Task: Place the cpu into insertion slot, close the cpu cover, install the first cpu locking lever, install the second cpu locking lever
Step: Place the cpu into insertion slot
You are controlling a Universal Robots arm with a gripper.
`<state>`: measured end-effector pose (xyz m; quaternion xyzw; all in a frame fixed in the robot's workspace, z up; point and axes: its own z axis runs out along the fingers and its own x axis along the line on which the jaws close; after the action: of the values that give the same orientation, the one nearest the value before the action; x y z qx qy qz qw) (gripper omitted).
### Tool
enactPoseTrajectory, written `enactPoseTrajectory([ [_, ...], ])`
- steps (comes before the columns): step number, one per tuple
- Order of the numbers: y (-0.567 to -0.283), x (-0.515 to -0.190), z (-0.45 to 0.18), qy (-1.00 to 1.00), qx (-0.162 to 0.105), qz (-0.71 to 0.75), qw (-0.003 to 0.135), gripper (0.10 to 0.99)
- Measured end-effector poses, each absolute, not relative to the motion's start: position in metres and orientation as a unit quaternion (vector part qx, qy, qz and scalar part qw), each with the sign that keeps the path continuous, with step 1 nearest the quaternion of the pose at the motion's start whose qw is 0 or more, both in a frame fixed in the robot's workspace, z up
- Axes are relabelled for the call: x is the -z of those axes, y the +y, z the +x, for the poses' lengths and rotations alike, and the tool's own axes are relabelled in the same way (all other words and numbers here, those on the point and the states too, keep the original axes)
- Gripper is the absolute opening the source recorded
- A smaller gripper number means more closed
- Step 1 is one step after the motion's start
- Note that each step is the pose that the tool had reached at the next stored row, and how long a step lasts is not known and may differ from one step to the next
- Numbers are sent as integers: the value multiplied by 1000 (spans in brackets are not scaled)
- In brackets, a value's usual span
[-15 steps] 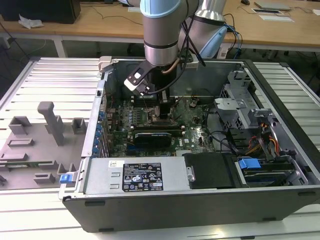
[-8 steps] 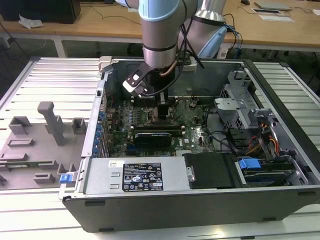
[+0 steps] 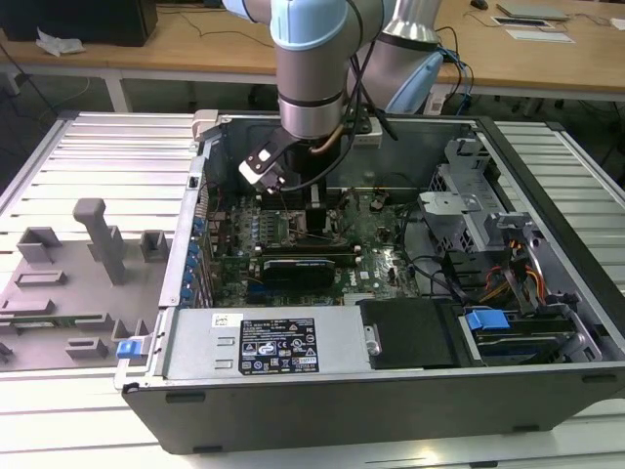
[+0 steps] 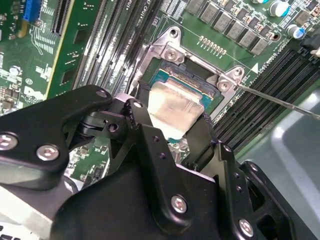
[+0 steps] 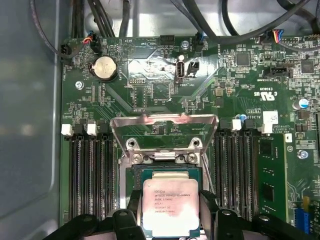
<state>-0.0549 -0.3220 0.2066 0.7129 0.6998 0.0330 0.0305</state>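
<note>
Over the mostly hidden insertion slot point(image 5: 166, 172), the gripper point(image 5: 171, 204) pinches the cpu point(image 5: 171, 210) by two opposite edges.

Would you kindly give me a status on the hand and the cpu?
Hand closed on the cpu, at the insertion slot. Cpu cover raised open. Nothing blocking the slot.

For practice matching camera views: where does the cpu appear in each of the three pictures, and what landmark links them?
Exterior view: hidden beneath the gripper, at the green motherboard's middle.
First wrist view: the cpu lies between the black jaws, near the raised cpu cover.
Second wrist view: the cpu between the jaws, over the insertion slot.
Shared landmark: the gripper; in both wrist views, also the long black memory slots.
</note>
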Motion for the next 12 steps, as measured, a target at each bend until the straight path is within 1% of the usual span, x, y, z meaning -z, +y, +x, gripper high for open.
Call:
enactPoseTrajectory([
  [12, -319, -197, -57, 698, -34, 715, 29, 541],
])
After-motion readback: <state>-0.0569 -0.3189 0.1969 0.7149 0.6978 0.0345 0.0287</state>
